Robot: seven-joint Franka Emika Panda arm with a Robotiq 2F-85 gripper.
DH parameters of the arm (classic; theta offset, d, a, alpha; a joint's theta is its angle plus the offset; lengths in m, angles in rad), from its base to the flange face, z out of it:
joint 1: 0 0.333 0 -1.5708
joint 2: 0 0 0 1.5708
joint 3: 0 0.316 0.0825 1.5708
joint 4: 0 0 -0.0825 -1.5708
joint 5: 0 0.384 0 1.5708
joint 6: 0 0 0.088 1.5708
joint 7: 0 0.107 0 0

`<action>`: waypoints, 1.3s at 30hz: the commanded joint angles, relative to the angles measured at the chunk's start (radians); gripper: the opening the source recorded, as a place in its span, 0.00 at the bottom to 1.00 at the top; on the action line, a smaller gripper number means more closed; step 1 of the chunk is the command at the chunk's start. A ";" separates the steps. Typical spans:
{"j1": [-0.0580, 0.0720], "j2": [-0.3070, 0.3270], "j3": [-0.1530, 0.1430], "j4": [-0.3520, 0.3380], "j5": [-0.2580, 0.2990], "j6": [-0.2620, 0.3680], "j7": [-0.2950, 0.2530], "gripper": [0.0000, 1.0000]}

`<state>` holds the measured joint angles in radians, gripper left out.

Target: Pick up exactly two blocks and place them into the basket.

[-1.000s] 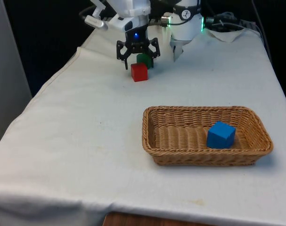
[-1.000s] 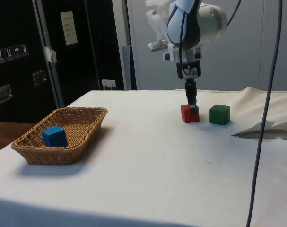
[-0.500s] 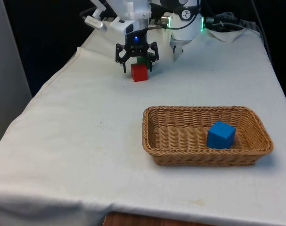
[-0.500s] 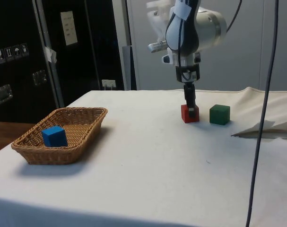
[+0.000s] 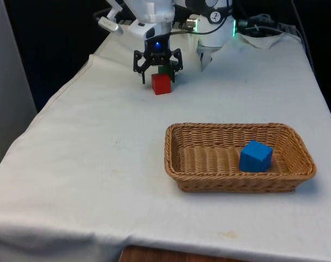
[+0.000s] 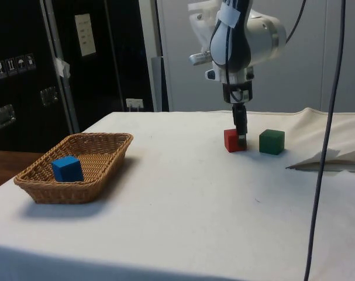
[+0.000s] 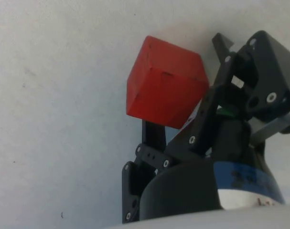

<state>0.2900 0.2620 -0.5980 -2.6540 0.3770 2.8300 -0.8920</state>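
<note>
hovering low behind the red block [image 5: 161, 84], the gripper [image 5: 157, 70] has shifted a little over the last second: in the front view and in the side view it has crept slightly downward. the red block has not moved on the white cloth [image 5: 100, 164] and nothing is gripped. the fingers are spread wide, one fingertip down beside the red block's side in the side view, the block not between them as far as i can judge. that reads as a last alignment before the grasp (the second pick, since the blue block [image 5: 256, 156] already lies in the basket [image 5: 230, 183]).

the green block sits just behind the red one and is mostly covered by the gripper in the front view, so how close fingers and green block are there is hard to say. in the wrist view the red block [image 7: 165, 89] looms beside one finger [image 7: 216, 112], yet whether it touches that finger cannot be told, and the other finger is largely cut off by the gripper body.
</note>
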 commanded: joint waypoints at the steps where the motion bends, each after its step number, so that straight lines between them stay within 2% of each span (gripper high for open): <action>1: -0.011 -0.018 0.012 -0.006 0.018 0.013 -0.018 1.00; 2: 0.000 0.000 -0.001 0.000 0.000 0.000 0.000 1.00; 3: -0.010 -0.019 0.011 -0.005 0.017 0.014 -0.017 1.00; 5: -0.011 -0.022 0.012 -0.004 0.019 0.013 -0.016 1.00; 9: -0.011 -0.027 0.016 0.002 0.026 0.012 -0.017 1.00; 10: -0.001 -0.005 0.000 0.007 0.005 0.003 0.000 1.00; 11: -0.001 -0.005 0.002 0.009 0.009 0.003 0.000 1.00; 12: -0.012 -0.029 0.021 0.007 0.038 0.012 -0.019 1.00; 18: -0.014 -0.028 0.035 0.012 0.063 0.017 -0.026 1.00; 19: 0.000 -0.005 0.015 0.018 0.036 0.003 -0.002 1.00; 20: -0.015 -0.027 0.036 0.012 0.065 0.017 -0.026 1.00; 25: -0.016 -0.023 0.043 0.012 0.078 0.019 -0.030 1.00; 26: -0.001 -0.001 0.021 0.018 0.052 0.004 -0.006 1.00; 27: -0.017 -0.022 0.046 0.013 0.089 0.019 -0.036 1.00; 34: -0.015 -0.021 0.053 0.015 0.143 0.016 -0.074 1.00; 35: -0.001 0.001 0.033 0.018 0.115 0.005 -0.051 1.00; 36: -0.015 -0.022 0.054 0.016 0.149 0.015 -0.079 1.00; 39: -0.014 -0.025 0.054 0.017 0.170 0.012 -0.095 1.00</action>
<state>0.2890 0.2620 -0.5610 -2.6320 0.5320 2.8350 -0.9720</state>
